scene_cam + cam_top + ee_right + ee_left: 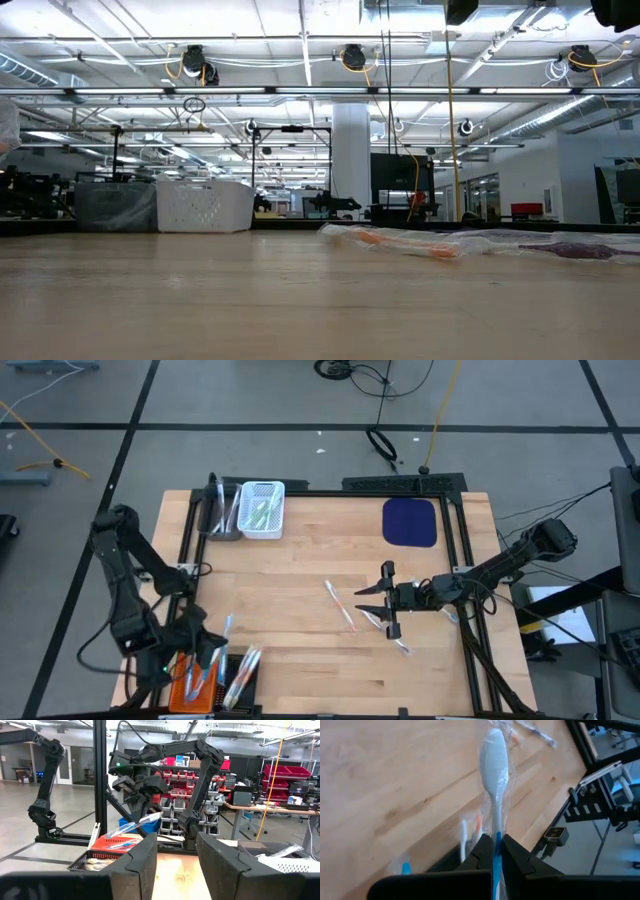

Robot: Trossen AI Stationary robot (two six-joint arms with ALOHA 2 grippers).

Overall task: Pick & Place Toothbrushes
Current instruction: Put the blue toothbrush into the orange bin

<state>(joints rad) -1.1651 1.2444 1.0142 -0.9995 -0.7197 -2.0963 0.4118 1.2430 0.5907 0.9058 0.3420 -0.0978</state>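
Note:
My left gripper (212, 650) is at the table's near left corner, shut on a blue-and-white toothbrush in clear wrap (494, 775). It holds the toothbrush above an orange basket (188, 685) and a black basket (243, 682), both with toothbrushes in them. In the right wrist view this toothbrush (140, 825) slants over the orange basket (117, 843). My right gripper (388, 600) is open and raised over the table's right half, with nothing between its fingers. Loose wrapped toothbrushes (340, 605) (400, 644) lie flat on the wood beside it. My left gripper pinches the toothbrush's blue handle (496, 851) between its two fingers. The white neck and head (493, 757) stick out past the fingertips, along the line of the fingers. The fingers slant downward. The toothbrush is lifted clear of the table and baskets.
A white basket (262, 510) and a dark grey basket (222, 512), with toothbrushes inside, stand at the far left. A navy pad (410, 522) lies at the far right. Black frame rails (470, 650) edge the table. Bare wood lies mid-table.

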